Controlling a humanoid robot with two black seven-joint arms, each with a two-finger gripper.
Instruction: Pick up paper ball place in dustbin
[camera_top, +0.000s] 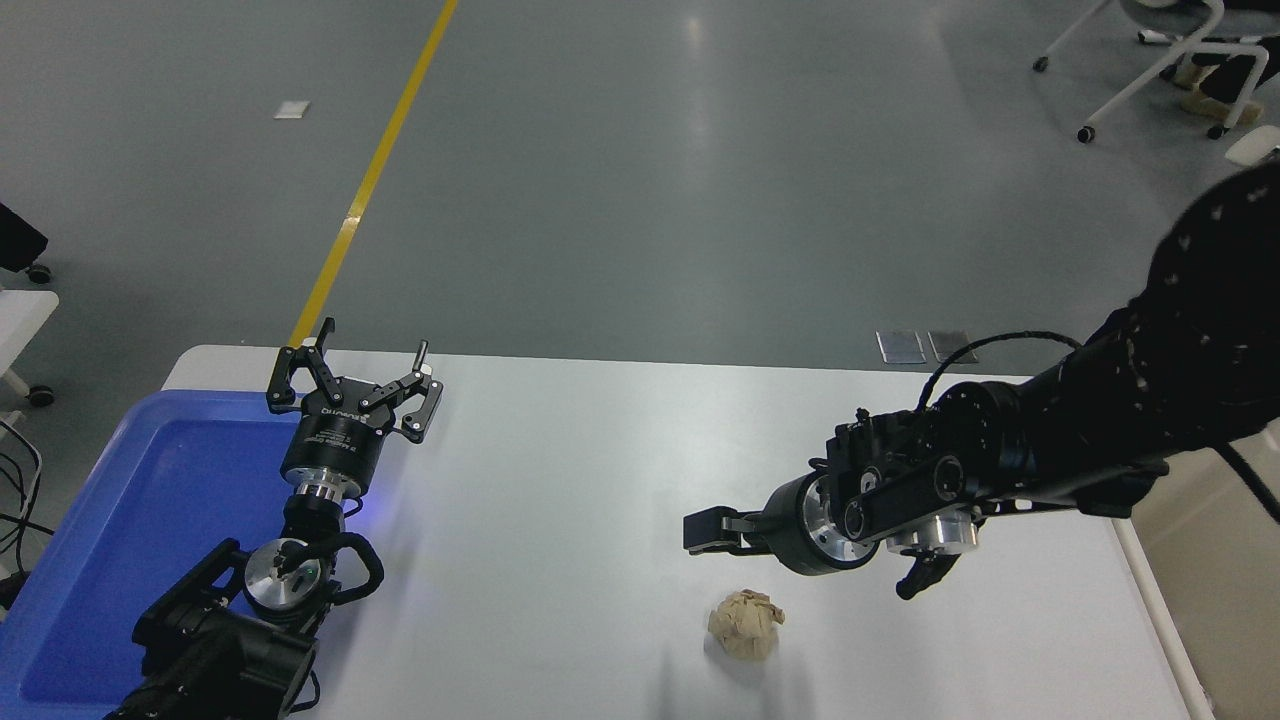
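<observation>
Grey polished floor fills the upper half of the head view, crossed by a yellow line, with white chair legs on castors cut off at the top right. Below it lies the white table. At the right edge part of the cream-white plastic dustbin shows; the black right arm covers only its far part, so much of its inside can be made out. A shallow bright blue plastic tray sits at the table's left end, partly hidden by the parked left arm, whose left gripper stands with its fingers spread wide. The right gripper hangs low over the table with its fingers wide apart, one pointing left, the other hidden behind the gripper. The crumpled tan-beige paper ball rests on the table near the front edge, just below that gripper and apart from it.
</observation>
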